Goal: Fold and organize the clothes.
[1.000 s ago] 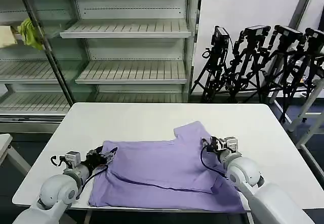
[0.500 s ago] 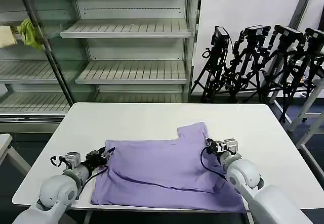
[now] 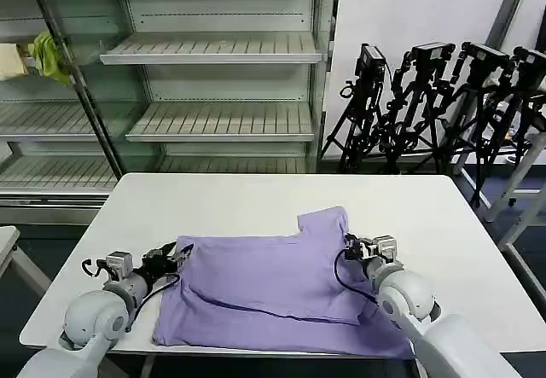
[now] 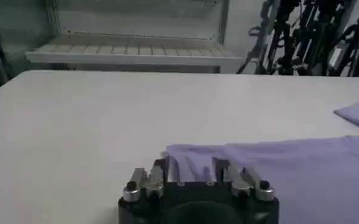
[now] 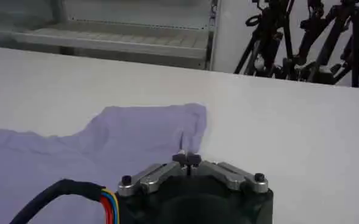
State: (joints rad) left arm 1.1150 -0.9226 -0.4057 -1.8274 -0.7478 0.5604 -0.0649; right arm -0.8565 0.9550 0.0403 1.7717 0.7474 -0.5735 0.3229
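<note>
head view puts the lavender t-shirt (image 3: 273, 288) in the lower centre of the frame, lying on the white tabletop (image 3: 256, 203) with one sleeve poking up toward the middle. the left gripper (image 3: 177, 257) sits at the shirt's left edge, lower left of the frame; in the left wrist view its fingers (image 4: 170, 170) are wide open, holding nothing. the right gripper (image 3: 351, 246) is at the shirt's right edge beside the sleeve, and in the right wrist view its fingers (image 5: 187, 159) are pressed together with fabric at the tips, so it looks to be pinching the shirt.

judging by the doubled layer across the shirt's near half, the step in hand is a fold made by carrying the far edge toward the robot. the next move calls for both arms to grip the shirt and travel evenly so the edge lands straight, then let go.

against the earlier frames, both grippers have drawn slightly nearer the robot and the shirt's left corner has shifted with them; the sleeve has barely moved.
</note>
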